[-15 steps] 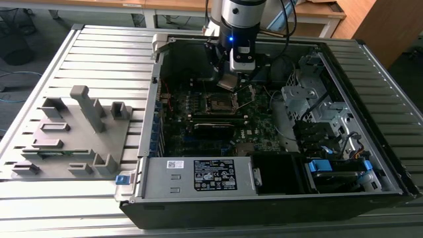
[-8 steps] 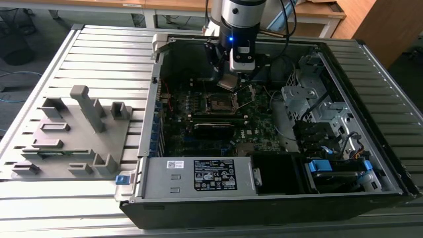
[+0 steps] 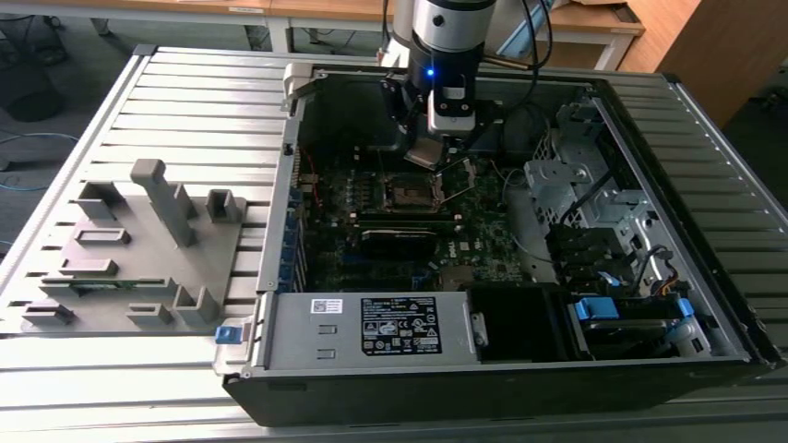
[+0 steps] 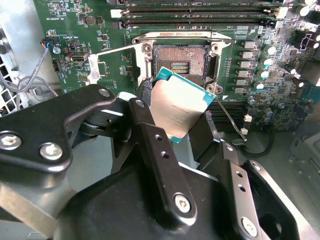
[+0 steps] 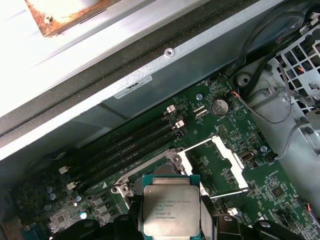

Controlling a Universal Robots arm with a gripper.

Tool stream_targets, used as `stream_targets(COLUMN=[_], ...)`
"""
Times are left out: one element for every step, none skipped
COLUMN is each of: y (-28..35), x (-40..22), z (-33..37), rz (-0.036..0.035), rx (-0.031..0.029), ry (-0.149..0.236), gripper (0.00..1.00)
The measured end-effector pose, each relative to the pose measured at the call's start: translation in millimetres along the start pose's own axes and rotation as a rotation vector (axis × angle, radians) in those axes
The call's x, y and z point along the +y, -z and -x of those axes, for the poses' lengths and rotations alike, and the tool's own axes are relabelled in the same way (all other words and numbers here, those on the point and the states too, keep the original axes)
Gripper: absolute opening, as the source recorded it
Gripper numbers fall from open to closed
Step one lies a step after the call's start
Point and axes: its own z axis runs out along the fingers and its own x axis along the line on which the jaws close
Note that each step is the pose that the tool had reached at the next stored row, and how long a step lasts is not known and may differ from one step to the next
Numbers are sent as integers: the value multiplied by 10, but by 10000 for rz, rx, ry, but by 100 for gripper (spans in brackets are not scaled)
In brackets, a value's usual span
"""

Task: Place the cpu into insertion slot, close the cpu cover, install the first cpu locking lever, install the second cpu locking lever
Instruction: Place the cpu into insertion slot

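Place: I'd call it a robotics lab.
Bench: slatted metal table (image 3: 161, 101), open PC (image 3: 493, 388) on it.
Behind: wooden desks (image 3: 320, 9).

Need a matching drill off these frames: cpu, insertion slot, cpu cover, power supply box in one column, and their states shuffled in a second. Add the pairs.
Things:
1. cpu
2. insertion slot
3. cpu cover
4. power supply box

States:
A. swung open, off the socket
B. carries a black label
C. gripped by the fingers above the board
D. bare, nothing seated in it

Pairs: 1-C; 2-D; 3-A; 4-B
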Motion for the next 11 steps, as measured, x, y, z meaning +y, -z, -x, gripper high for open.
stream_targets(y=[0,0,0,0,-2,-3,-4,-4,-4,-4,-4], x=[0,0,0,0,0,0,0,0,0,0,0], z=[0,0,0,0,0,0,0,0,0,0,0], rz=[0,-1,0,0,2,3,4,4,4,5,5], rx=[0,0,-2,-6,-10,-14,-18,-20,-20,-23,-25], ry=[0,-4,-20,-59,-115,-167,-214,-233,-234,-260,-286], gripper=[54,54,54,54,54,54,54,54,54,54,54])
